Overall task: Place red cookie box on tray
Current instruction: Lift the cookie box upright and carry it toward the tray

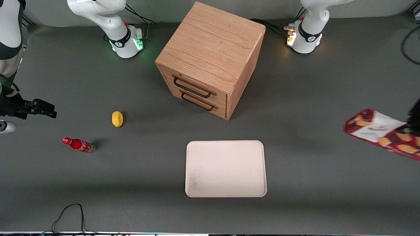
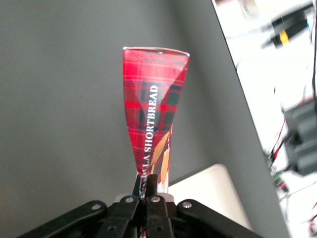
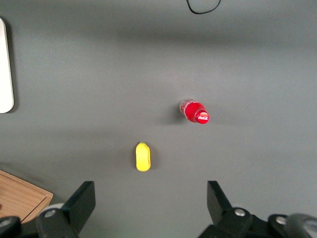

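The red cookie box (image 1: 380, 131) hangs tilted above the table at the working arm's end, its white label panel pointing toward the tray. My left gripper (image 1: 415, 118) shows only as a dark shape at that view's edge, holding the box's other end. In the left wrist view the gripper (image 2: 147, 186) is shut on the tartan-printed box (image 2: 153, 99), whose end sticks out past the fingers. The cream-white tray (image 1: 225, 168) lies flat near the table's front, well apart from the box; one corner of the tray (image 2: 213, 193) shows under the gripper.
A wooden two-drawer cabinet (image 1: 210, 59) stands farther from the front camera than the tray. A yellow lemon-like object (image 1: 117, 118) and a small red soda bottle (image 1: 78, 145) lie toward the parked arm's end. A black cable (image 1: 69, 213) loops at the front edge.
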